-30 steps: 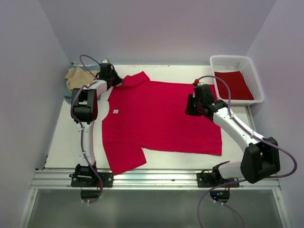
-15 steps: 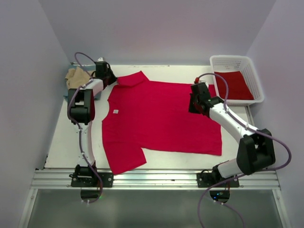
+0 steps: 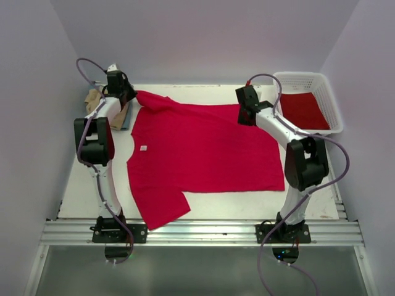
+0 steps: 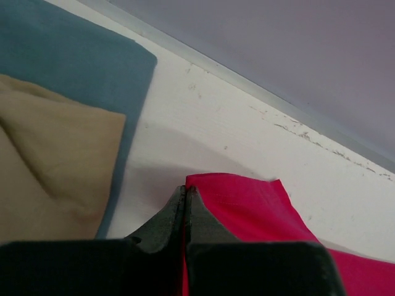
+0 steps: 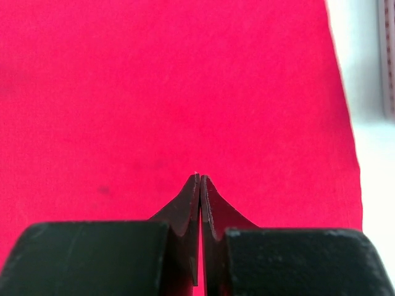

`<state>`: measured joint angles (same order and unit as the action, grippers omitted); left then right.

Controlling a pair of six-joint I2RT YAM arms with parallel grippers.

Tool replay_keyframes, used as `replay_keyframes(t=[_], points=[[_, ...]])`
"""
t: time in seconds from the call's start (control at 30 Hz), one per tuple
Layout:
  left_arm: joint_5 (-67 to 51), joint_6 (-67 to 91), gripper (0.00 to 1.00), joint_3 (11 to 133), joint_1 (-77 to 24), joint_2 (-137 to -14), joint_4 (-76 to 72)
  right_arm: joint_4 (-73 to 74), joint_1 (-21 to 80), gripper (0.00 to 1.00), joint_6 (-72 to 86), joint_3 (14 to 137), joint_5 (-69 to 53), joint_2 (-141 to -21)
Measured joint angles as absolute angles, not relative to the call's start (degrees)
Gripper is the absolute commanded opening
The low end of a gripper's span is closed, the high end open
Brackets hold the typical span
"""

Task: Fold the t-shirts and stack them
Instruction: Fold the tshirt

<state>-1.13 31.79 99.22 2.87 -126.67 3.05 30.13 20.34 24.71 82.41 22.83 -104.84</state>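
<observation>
A bright red t-shirt (image 3: pixel 197 148) lies spread flat on the white table, its small white neck tag (image 3: pixel 143 148) at the left. My left gripper (image 3: pixel 131 94) is shut on the shirt's far-left sleeve; in the left wrist view the jaws (image 4: pixel 185 190) pinch the red sleeve edge (image 4: pixel 247 203). My right gripper (image 3: pixel 244 117) is shut and empty above the shirt's far-right part; the right wrist view shows the closed jaws (image 5: pixel 200 177) with nothing between them and red cloth (image 5: pixel 185 80) under them. A tan shirt (image 4: pixel 55 160) lies on a blue-grey shirt (image 4: pixel 74 61) at the far left corner.
A white lattice basket (image 3: pixel 302 75) stands at the far right with red cloth (image 3: pixel 305 110) inside. The tan and blue-grey pile (image 3: pixel 94 98) sits just left of my left gripper. Walls enclose the table at the back and sides. A metal rail runs along the near edge.
Both grippers have moved toward the back, the left one also to the left, dragging the red shirt with it. The far edge is now held only by the left one. The left sleeve now lies beside the tan pile.
</observation>
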Motion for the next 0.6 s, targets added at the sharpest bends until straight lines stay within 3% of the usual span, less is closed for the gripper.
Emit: replay_keyframes(t=[0.07,0.1,0.2,0.47,0.6], points=[[-1.1,31.8,0.0,99.1,4.1,-126.7,3.6,30.1,19.4,0.16,24.6,86.2,22.5,-108.1],[-1.1,31.8,0.0,98.9,4.7,-126.6,3.6,30.3,18.7,0.36,24.8,88.6,22.4,-110.1],[-1.5,31.8,0.0,98.6,6.4,-126.6,4.0,31.0,16.4,0.64,24.8,96.1,21.1,-116.3],[-4.1,31.9,0.0,98.6,8.1,-126.6,4.0,35.9,12.6,0.65,22.8,128.7,19.4,-140.4],[-6.0,31.9,0.0,98.6,8.0,-126.6,4.0,36.4,11.8,0.7,20.3,134.6,18.4,-147.9]])
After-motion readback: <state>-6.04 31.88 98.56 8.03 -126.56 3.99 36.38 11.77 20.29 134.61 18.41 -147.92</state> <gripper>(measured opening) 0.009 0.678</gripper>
